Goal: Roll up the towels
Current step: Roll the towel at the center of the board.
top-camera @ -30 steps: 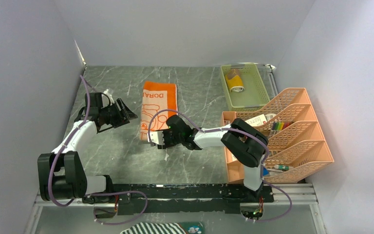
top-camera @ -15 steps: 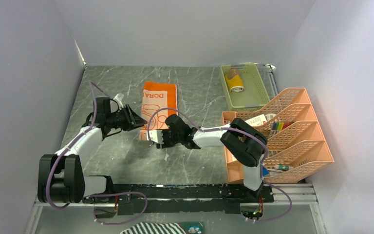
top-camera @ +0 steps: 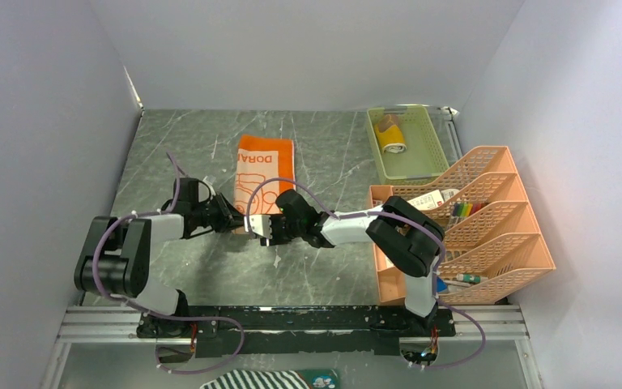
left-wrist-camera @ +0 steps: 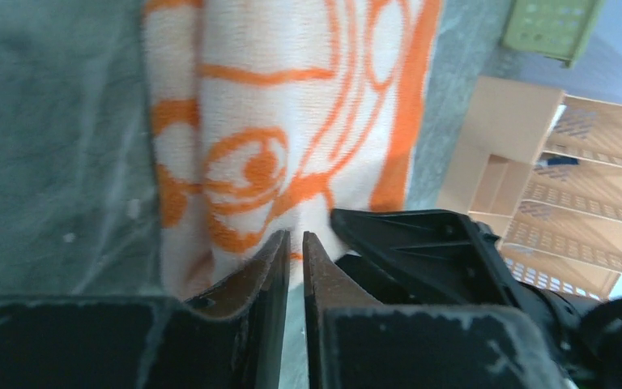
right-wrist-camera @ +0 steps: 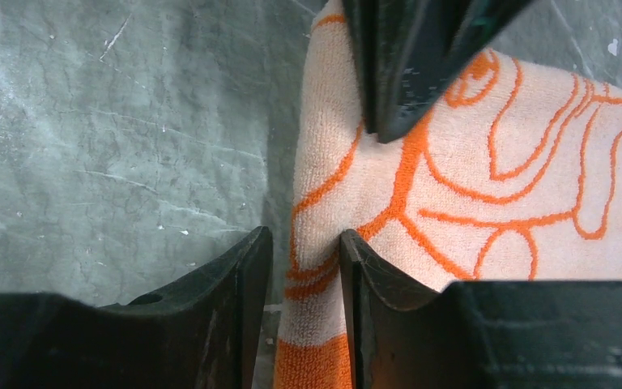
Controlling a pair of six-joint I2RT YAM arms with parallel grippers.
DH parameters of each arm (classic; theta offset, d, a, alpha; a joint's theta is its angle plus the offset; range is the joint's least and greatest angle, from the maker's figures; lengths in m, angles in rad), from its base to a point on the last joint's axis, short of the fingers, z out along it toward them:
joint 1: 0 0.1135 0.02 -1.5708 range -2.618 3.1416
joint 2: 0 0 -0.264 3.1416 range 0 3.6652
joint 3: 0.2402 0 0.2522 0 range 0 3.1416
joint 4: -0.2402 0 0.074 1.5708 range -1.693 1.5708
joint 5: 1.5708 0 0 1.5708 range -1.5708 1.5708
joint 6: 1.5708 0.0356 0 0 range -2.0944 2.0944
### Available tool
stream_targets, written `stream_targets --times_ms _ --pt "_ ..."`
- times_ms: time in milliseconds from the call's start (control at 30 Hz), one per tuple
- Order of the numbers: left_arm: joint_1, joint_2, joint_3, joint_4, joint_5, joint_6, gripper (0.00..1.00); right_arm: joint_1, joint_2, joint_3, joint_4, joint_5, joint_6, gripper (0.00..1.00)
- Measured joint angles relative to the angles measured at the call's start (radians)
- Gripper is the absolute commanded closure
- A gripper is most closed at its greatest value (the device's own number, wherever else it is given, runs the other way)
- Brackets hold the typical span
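Looking at a folded orange towel [top-camera: 266,166] with a cream cat outline and lettering, flat on the dark grey marbled tabletop [top-camera: 332,162], roughly mid-table. Also spotting a smaller mustard-yellow towel [top-camera: 391,138], apparently rolled up already, inside the pale green slotted plastic basket [top-camera: 431,158] at the far right.

Both arms down low at the orange towel's near edge, very close together. Right gripper [right-wrist-camera: 304,243] still part open around a thick fold of that edge, cloth plainly between the jaws. Left gripper [left-wrist-camera: 293,237] just beside it, jaws nearly pressed together with only a sliver of gap, tips right at the hem. Can't tell about any cloth actually caught in there.

Biggest worry, probably: a one-sided grab, so a skewed, cone-shaped roll. Second: catching only the top layer on the left, hence peeling the fold open rather than curling it. Third: those black fingers almost touching each other, so bumping or crossing during the turn-over. Also maybe dragging the whole thing across the slick stone, with nothing pinning the far end.
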Motion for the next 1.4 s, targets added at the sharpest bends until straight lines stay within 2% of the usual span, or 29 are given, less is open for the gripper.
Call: stream_targets --times_ms 233,400,500,533,633,767,967,1233,1400 --pt "0.0 0.105 -0.019 0.058 -0.044 -0.001 0.83 -0.003 0.0 -0.004 0.011 -0.01 0.006 0.63" --pt "-0.002 0.092 -0.016 0.045 -0.051 -0.001 0.83 -0.003 0.0 -0.004 0.012 -0.005 0.008 0.75" --pt "-0.005 0.057 0.009 -0.012 -0.079 0.006 0.83 -0.003 0.002 -0.003 0.017 0.005 0.011 0.78" --pt "-0.004 0.035 0.024 -0.041 -0.089 0.008 0.82 -0.003 0.003 -0.003 0.018 0.008 0.012 0.81" --pt "0.007 -0.047 0.074 -0.109 -0.095 0.016 0.79 -0.003 0.006 -0.002 0.02 0.014 0.012 1.0" --pt "0.05 -0.148 0.168 -0.195 -0.076 0.053 0.78 -0.005 0.011 0.013 0.004 0.009 0.031 1.0" --pt "0.121 -0.172 0.322 -0.365 -0.01 0.204 0.79 -0.018 0.019 0.078 -0.095 -0.066 0.126 1.0" --pt "0.147 -0.259 0.324 -0.512 0.073 0.329 0.76 -0.074 0.019 0.162 -0.254 -0.33 0.346 1.0" --pt "0.146 -0.373 0.295 -0.558 0.114 0.373 0.75 -0.142 0.076 0.254 -0.342 -0.509 0.46 1.0"
